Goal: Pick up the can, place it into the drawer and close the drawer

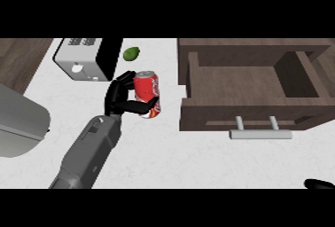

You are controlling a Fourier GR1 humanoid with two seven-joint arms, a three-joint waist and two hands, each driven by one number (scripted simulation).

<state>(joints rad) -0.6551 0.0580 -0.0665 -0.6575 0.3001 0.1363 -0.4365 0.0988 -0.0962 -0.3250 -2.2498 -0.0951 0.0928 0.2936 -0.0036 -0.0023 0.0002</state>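
holding the red can [148,94] mid-frame left of the open drawer [252,82], left hand [124,99] fingers wrapped around its side: likely light, rigid, smooth-walled, so mid-body grasp suits; right hand [319,184] lower right, fingers indiscernible.

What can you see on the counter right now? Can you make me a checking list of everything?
Surface: white counter, wood at the far left.
Job's things: red can held beside the open wooden drawer; nothing seen inside the drawer.
Clutter: toaster and a green fruit behind the can.
Hands: left hand curled round the can; right hand barely shows at the lower right corner.
Cables: nothing seen.
Surroundings: grey object at the left edge.
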